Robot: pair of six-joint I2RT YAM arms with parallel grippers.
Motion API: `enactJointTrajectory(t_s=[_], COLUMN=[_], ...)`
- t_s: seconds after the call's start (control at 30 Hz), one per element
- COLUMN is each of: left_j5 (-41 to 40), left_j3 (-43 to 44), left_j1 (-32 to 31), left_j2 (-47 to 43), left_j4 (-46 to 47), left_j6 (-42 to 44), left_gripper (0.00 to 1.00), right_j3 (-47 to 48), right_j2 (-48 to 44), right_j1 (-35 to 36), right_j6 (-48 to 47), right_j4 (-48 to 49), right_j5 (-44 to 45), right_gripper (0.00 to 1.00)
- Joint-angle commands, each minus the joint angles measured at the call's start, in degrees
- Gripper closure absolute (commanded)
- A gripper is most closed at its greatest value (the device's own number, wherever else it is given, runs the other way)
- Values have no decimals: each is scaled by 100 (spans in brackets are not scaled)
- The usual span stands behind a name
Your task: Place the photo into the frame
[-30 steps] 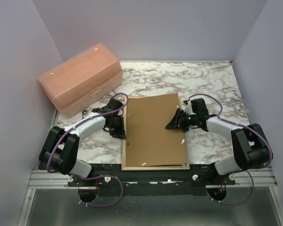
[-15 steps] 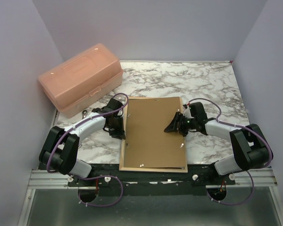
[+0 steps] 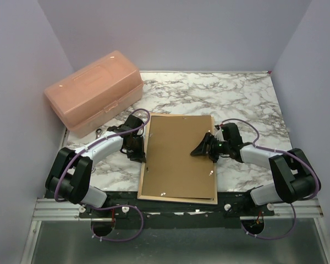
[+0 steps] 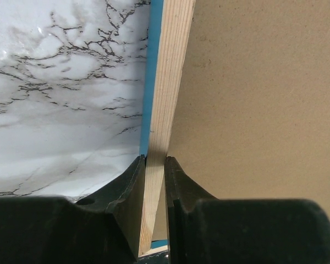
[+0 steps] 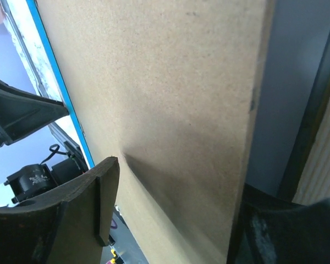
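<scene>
The marble table point(image 3: 242, 93) carries a pink lidded box point(image 3: 93, 92) and the face-down frame point(image 4: 171, 82).

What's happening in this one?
The frame lies reverse side up on the marble table, with a brown backing board lying over it. The left gripper is clamped on the frame's left rail. The right gripper sits over the board's right side with its jaws open. The photo is not visible in any view.

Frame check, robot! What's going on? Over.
Left gripper shut on frame rail. Right gripper open, astride backing board. Board covers frame; no photo visible.
</scene>
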Motion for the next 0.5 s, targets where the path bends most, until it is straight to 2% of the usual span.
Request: enactJointTrajectory(t_s=[0.0,0.17,0.47], left_j5=[367,174,-267], left_j3=[242,312,325], left_j1=[-127,-124,-112], left_j2=[1,-138,-317], left_j4=[416,288,-11], left_j6=[-90,-124,-202], left_gripper=[78,67,33], right_j3=[317,820,1349], right_j2=[108,268,724], right_j1=[250,395,678], right_j6=[-141,-588,-975], right_j4=[-297,-1082,-1738], right_j5=[-2,384,938], right_gripper=[33,23,15])
